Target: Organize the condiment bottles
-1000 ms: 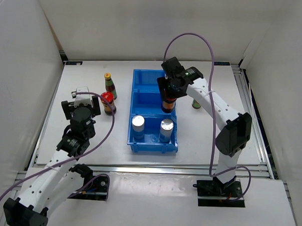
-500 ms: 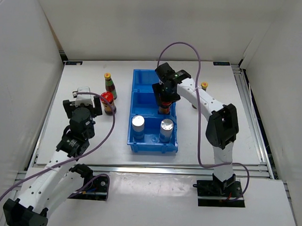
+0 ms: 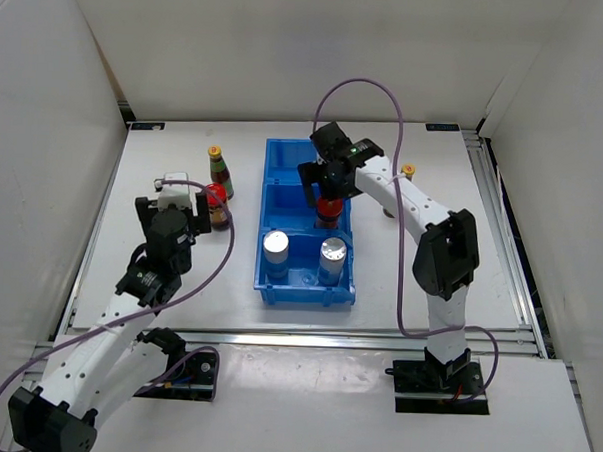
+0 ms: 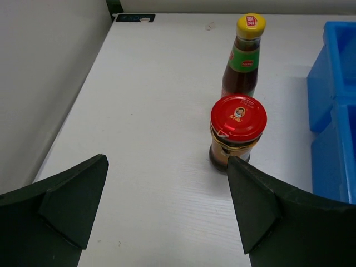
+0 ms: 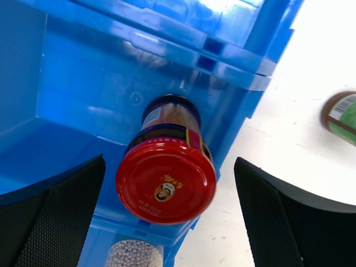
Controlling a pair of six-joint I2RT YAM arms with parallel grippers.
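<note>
In the top view the blue bin (image 3: pixel 291 286) holds two silver-capped shakers (image 3: pixel 276 243) (image 3: pixel 332 250) in its near compartment. A dark jar with a red lid (image 3: pixel 328 209) stands upright in the middle compartment. My right gripper (image 3: pixel 328 183) hangs open just above that jar (image 5: pixel 166 181); its fingers stand wide on either side of the lid without touching it. My left gripper (image 4: pixel 167 206) is open and empty, well above the table. A second red-lidded jar (image 4: pixel 238 130) stands just ahead by its right finger, with a slim yellow-capped bottle (image 4: pixel 245 55) behind it. Another slim bottle (image 3: pixel 405 176) stands right of the bin.
The bin's far compartment (image 3: pixel 289 160) holds nothing. White walls enclose the table on the left, back and right. The blue bin's wall (image 4: pixel 334 94) rises just right of the left-hand jar and bottle. A shaker cap (image 5: pixel 133 255) shows below the jar in the right wrist view.
My right gripper has lowered the red-lidded jar into the middle compartment and opened, letting it go. The left arm has shifted slightly right toward the other jar.
</note>
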